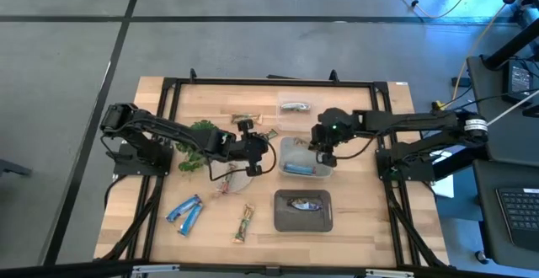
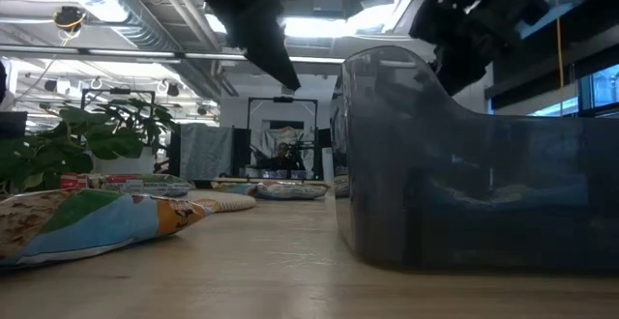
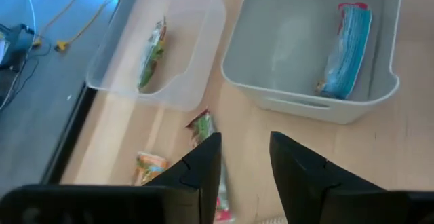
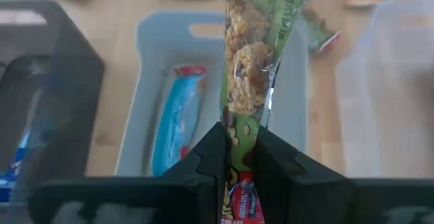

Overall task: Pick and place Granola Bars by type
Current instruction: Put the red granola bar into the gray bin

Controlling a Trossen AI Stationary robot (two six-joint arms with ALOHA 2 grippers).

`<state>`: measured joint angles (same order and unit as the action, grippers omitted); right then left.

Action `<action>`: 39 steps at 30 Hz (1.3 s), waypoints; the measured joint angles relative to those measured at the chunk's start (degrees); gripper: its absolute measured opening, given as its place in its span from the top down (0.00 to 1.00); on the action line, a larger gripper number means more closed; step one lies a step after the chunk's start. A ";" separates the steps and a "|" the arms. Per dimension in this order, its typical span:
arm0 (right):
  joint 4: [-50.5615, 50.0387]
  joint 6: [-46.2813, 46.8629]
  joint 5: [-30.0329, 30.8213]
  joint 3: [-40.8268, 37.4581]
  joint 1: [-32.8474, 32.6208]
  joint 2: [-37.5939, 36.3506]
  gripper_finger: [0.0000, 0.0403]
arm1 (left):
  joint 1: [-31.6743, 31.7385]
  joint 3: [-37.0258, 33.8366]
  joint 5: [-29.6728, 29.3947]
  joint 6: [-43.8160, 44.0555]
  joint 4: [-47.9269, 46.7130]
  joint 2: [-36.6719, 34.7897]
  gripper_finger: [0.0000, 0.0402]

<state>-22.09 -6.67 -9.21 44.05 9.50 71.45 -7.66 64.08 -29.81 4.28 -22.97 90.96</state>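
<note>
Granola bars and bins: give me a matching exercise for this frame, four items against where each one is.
Items:
1. green-tan wrapped granola bar
2. bright blue wrapped bar
3. dark-silver wrapped bar
4. pair of blue wrapped bars

Places:
A. loose on the wooden table
B. pinched in the right gripper
C. lying in the dark grey tray
D. lying in the light grey bin

Pairs: 1-B, 2-D, 3-C, 4-A
</note>
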 joint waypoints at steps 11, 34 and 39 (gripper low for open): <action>-0.16 0.34 -2.74 -0.07 -0.06 6.11 0.84 | 1.13 -11.04 8.07 -0.45 21.08 -1.58 0.70; -0.67 0.97 1.16 -0.07 -0.68 6.33 0.57 | 1.02 -12.21 8.42 -0.47 20.07 -1.58 0.70; -5.97 1.83 1.14 -0.02 -0.70 -2.39 0.56 | 1.02 -12.21 8.44 0.66 18.54 -1.58 0.71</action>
<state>-28.05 -4.84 -8.08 44.03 8.80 69.06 -6.63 51.88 -21.37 4.94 -4.43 89.38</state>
